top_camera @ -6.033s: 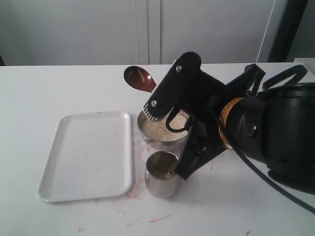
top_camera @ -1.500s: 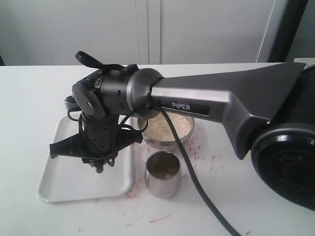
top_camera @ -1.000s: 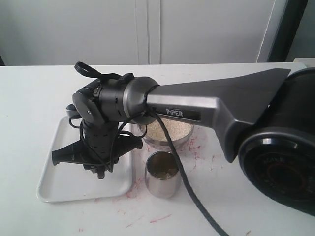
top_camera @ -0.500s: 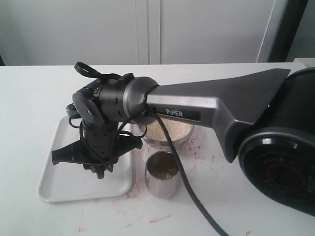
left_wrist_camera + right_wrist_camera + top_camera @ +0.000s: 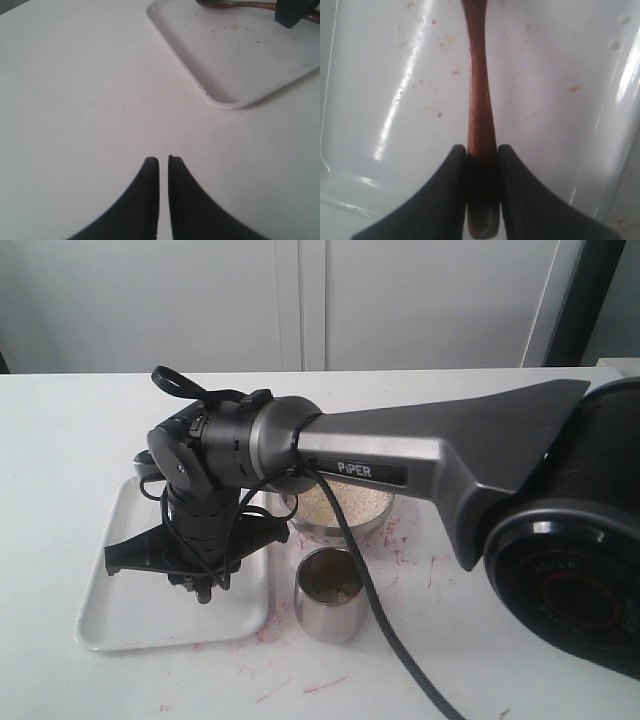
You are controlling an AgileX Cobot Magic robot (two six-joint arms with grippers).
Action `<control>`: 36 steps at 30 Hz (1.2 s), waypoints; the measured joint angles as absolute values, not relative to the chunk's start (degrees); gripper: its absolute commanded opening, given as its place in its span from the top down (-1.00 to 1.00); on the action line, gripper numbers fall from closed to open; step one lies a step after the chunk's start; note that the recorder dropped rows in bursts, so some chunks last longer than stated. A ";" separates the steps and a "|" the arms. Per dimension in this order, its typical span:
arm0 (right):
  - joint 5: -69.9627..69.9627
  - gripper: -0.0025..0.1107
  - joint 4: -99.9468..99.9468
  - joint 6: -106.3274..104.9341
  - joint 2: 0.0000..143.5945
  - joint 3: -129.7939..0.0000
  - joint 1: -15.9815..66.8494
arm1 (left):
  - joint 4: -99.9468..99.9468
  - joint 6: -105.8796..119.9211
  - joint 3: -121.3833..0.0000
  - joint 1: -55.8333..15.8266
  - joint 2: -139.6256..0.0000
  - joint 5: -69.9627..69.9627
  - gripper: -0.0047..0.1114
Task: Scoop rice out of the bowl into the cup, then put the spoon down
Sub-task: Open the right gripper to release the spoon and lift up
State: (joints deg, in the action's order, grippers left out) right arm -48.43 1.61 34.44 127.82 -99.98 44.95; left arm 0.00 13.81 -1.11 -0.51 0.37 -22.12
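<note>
My right arm reaches across the white bench (image 5: 80, 420) from the right side of the exterior view. Its wrist bends down over a white rectangular tray (image 5: 130, 610) on the left. The right hand (image 5: 482, 150) is closed around the end of the spoon (image 5: 479, 100), gripping the dark reddish-brown handle on both sides. In the right wrist view the handle runs straight away from the hand, above the tray's speckled white floor. The spoon's head lies beyond the edge of that view, and I cannot tell whether the spoon touches the tray. In the exterior view the arm hides the spoon.

The bowl (image 5: 365, 528) stands just to the right of the tray, partly behind the arm and its black cable. The rice (image 5: 360, 502) fills it to near the rim. The cup (image 5: 328, 605) stands upright just in front of the bowl, near the tray's front right corner. Its inside is too dim for me to tell what it holds. Red smears mark the bench around the bowl and cup.

My left hand (image 5: 163, 160) shows only in its own wrist view. Its two dark fingers are drawn together with a thin slit between them, and they hold nothing. It hangs over bare bench, with a rounded corner of the tray a little way off.
</note>
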 measured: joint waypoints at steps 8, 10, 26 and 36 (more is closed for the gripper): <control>-48.43 0.51 1.61 34.44 127.82 -99.98 44.95 | 0.00 13.81 -1.11 -0.51 0.37 -22.12 0.67; -48.43 0.51 1.61 34.44 127.82 -99.98 44.95 | 0.00 13.81 -1.11 -0.51 0.37 -22.12 0.67; -47.29 0.96 1.61 33.39 123.91 -99.98 44.95 | 0.00 13.81 -1.11 -0.51 0.37 -22.12 0.67; -46.69 0.96 2.83 28.63 114.12 -99.98 44.95 | 0.00 13.81 -1.11 -0.51 0.37 -22.12 0.67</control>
State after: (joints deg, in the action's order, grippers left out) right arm -46.69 2.83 28.63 114.12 -99.98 44.95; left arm 0.00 13.81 -1.11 -0.51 0.37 -22.12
